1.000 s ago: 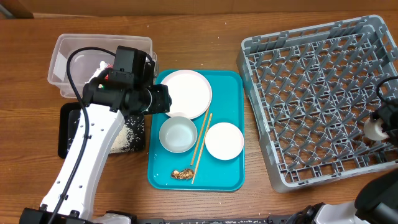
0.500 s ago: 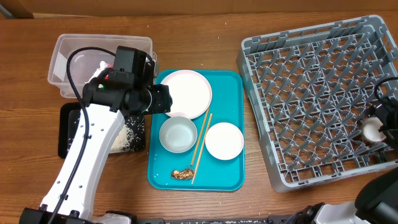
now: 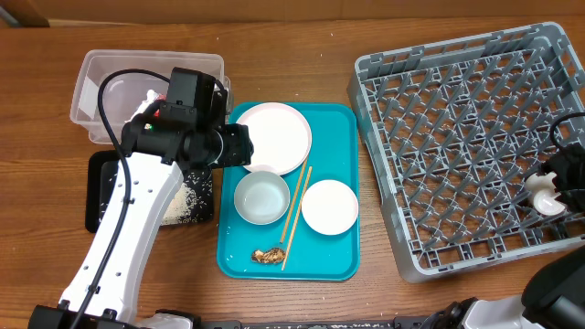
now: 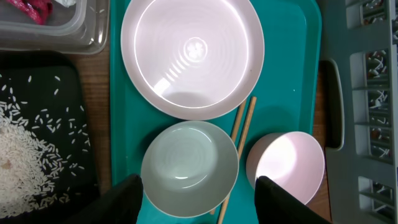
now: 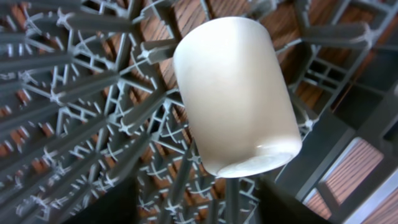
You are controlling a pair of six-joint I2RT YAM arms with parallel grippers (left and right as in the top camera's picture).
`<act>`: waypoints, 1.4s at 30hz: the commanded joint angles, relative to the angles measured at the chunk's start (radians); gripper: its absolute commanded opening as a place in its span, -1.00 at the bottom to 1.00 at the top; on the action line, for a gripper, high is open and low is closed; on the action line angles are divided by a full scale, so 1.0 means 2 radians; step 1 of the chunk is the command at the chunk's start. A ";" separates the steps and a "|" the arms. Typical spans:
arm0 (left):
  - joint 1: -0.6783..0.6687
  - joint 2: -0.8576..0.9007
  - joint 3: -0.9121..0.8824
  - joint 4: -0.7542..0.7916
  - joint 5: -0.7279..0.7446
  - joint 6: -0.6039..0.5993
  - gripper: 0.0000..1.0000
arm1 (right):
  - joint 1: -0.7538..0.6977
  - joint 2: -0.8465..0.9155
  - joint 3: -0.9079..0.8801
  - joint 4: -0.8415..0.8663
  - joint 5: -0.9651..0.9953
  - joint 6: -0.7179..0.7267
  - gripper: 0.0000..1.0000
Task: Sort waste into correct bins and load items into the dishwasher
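Note:
A large white plate (image 3: pixel 272 137) (image 4: pixel 193 56), a white bowl (image 3: pixel 261 197) (image 4: pixel 189 168), a smaller white dish (image 3: pixel 329 206) (image 4: pixel 286 167), wooden chopsticks (image 3: pixel 295 215) (image 4: pixel 244 121) and a brown food scrap (image 3: pixel 268 256) lie on the teal tray (image 3: pixel 338 128). My left gripper (image 3: pixel 236 146) (image 4: pixel 199 182) is open above the bowl. My right gripper (image 3: pixel 567 178) (image 5: pixel 196 190) is open over the grey dish rack (image 3: pixel 457 137) (image 5: pixel 74 93). A white cup (image 3: pixel 546 194) (image 5: pixel 233 106) rests tilted on the pegs just ahead of its fingers.
The clear tub (image 3: pixel 91 82) (image 4: pixel 87 37) at the back left holds a red wrapper (image 4: pixel 34 9). The black tray (image 3: pixel 96 192) (image 4: pixel 37 74) in front of it holds rice (image 3: pixel 187 203) (image 4: pixel 18 149). My left arm covers part of both.
The right gripper and the white cup have shifted slightly left within the rack. The left arm has not moved.

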 commanded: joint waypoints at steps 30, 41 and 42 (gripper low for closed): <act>0.003 -0.007 0.004 -0.001 -0.003 0.010 0.24 | -0.001 0.002 -0.042 0.011 0.074 0.065 -0.92; 0.003 -0.007 0.004 -0.002 -0.003 0.010 0.24 | -0.001 0.002 -0.002 0.080 0.049 0.067 -0.92; 0.003 -0.007 0.004 -0.002 -0.003 0.010 0.23 | -0.001 0.002 0.003 0.081 0.050 0.067 -0.92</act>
